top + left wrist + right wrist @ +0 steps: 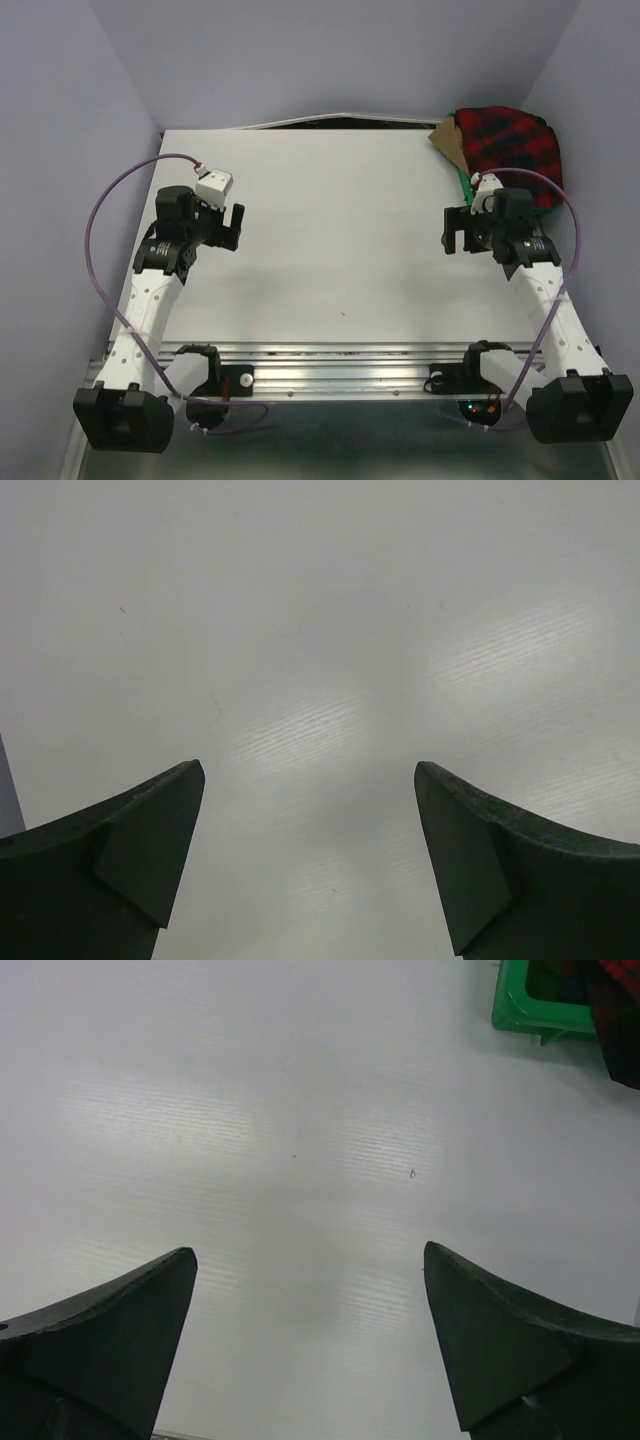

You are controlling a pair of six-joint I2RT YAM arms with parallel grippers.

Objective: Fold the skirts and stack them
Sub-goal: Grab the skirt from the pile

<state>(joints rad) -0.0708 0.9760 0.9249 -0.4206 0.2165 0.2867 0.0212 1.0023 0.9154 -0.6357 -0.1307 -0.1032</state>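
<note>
The left end effector (pixel 310 770) hangs with fingers spread wide, holding nothing, above the flat white worktop (pixel 340 230). The right end effector (pixel 310 1255) is equally wide and empty. A crumpled red-and-navy plaid cloth skirt (pixel 510 140) is heaped at the far right corner. A tan-brown cloth skirt (pixel 447 135) peeks out at its left, and it drapes over a green plastic tray (pixel 530 1005).

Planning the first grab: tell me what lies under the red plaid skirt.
A tan skirt corner and the green tray rim poke out beneath the red plaid skirt. The rest under it is covered.
</note>
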